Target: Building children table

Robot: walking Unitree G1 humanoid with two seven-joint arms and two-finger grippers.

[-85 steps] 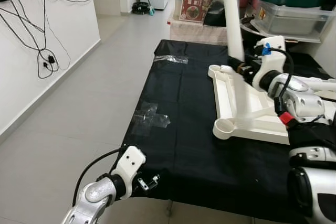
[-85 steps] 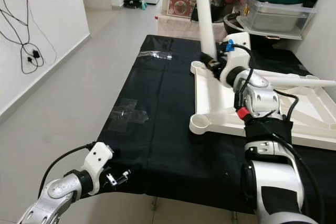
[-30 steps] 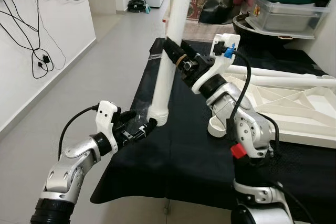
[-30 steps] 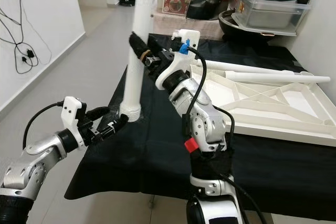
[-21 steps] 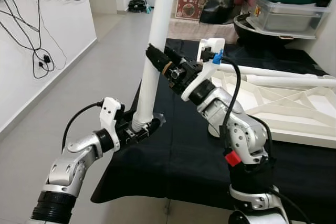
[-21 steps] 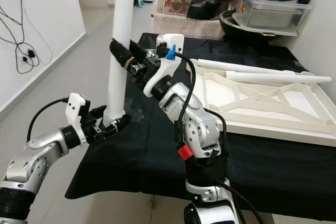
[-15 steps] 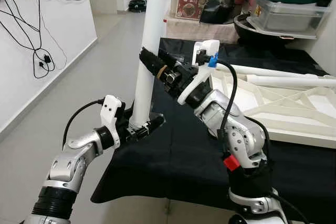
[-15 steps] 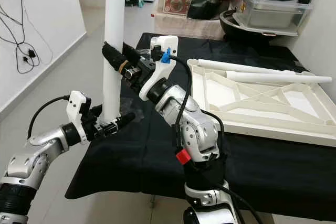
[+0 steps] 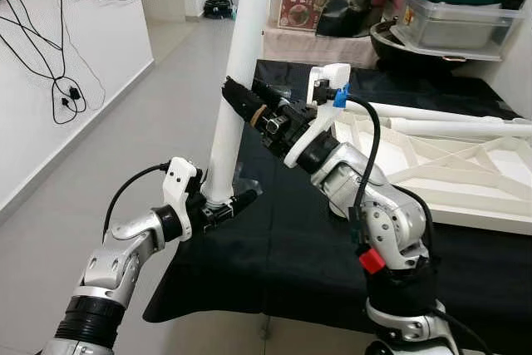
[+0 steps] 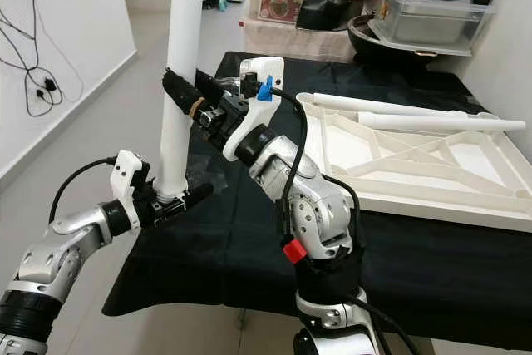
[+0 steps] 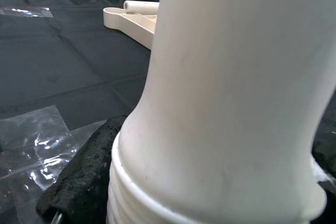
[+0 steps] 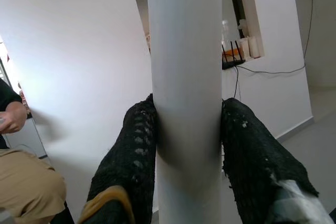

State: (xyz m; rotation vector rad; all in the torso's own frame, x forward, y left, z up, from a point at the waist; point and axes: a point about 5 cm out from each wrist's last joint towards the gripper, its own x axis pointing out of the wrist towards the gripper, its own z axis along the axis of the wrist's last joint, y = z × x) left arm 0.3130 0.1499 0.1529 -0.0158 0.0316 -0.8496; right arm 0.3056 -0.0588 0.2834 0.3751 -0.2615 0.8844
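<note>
Head views: I am holding the long white plastic table leg (image 9: 235,81) near upright off the black-clothed table's (image 9: 283,239) near left corner, my right gripper (image 9: 237,99) clamping it mid-shaft, my left gripper (image 9: 223,207) pinching its ribbed foot; white tabletop frame (image 10: 416,164) lying well apart. Left wrist: ribbed foot is looking smooth, slippery. Right wrist: fingers (image 12: 128,150) are squeezing a stiff, likely light tube.

The table leg (image 9: 239,56) runs past the top edge.
</note>
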